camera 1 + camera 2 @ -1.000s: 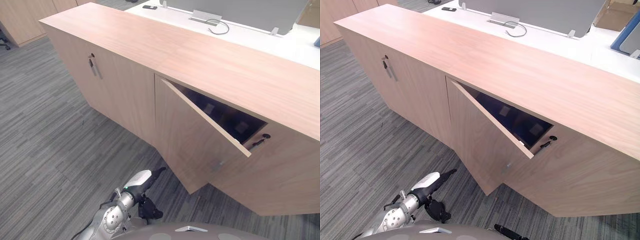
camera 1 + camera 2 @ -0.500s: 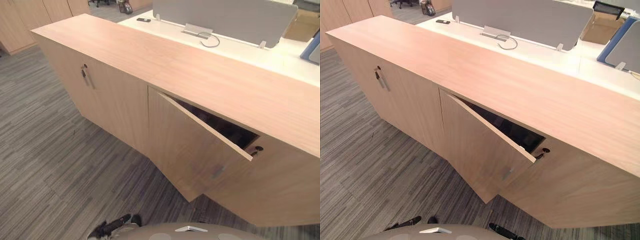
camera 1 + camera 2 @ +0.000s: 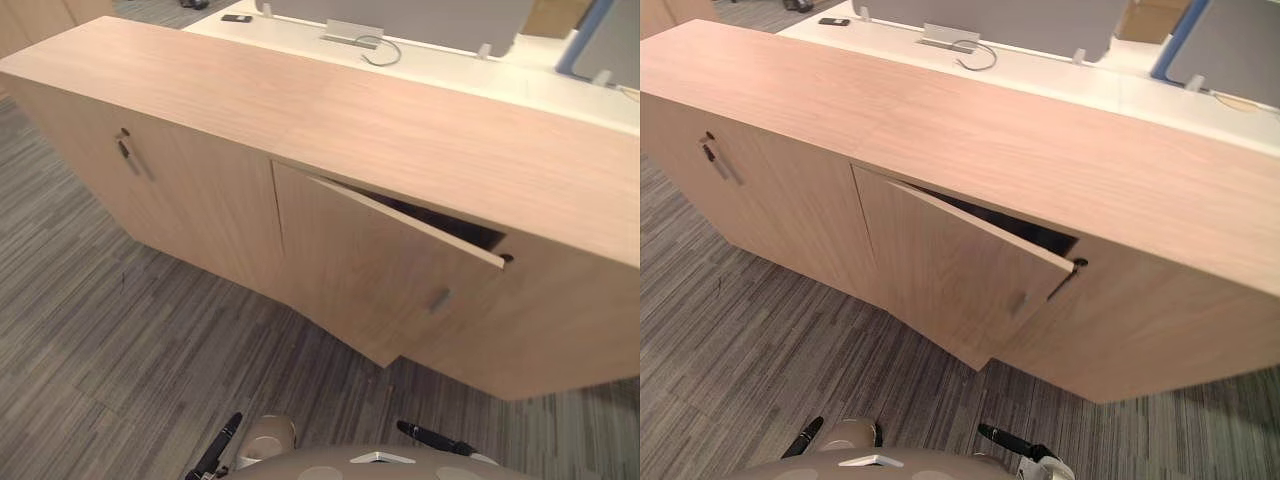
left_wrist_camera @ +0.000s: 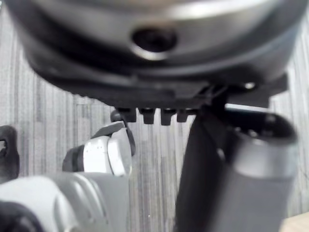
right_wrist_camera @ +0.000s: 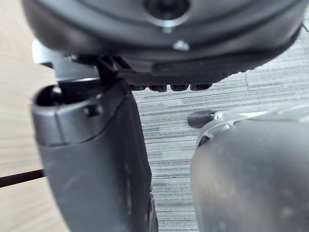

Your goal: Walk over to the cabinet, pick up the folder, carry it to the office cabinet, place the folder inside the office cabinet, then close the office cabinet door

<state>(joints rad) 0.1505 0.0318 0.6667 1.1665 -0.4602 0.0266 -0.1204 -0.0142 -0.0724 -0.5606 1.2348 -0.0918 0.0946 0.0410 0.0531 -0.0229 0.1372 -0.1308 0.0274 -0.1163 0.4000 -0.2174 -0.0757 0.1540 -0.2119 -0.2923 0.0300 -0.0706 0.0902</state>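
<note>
The long light-wood office cabinet (image 3: 380, 110) stands right in front of me. Its middle door (image 3: 370, 270) hangs ajar, hinged at its left edge, with a small grey handle (image 3: 440, 300) near its free edge. A narrow dark gap (image 3: 450, 228) shows behind the door, and I cannot make out anything inside. A key sticks out of the lock (image 3: 1078, 263) beside the door's free corner. My left hand (image 3: 218, 445) hangs low with straight fingers, holding nothing. My right hand (image 3: 432, 438) hangs likewise, open and apart from the cabinet.
The cabinet's left door (image 3: 200, 200) is closed, with a handle and key (image 3: 125, 150). Behind the cabinet a white desk (image 3: 450, 70) carries grey screens, a cable (image 3: 375, 48) and a small black device (image 3: 236, 18). Grey striped carpet (image 3: 150, 340) lies between me and the cabinet.
The camera has shifted. My left arm has dropped from in front of me to the bottom edge. The door's gap looks narrower than a second ago.
</note>
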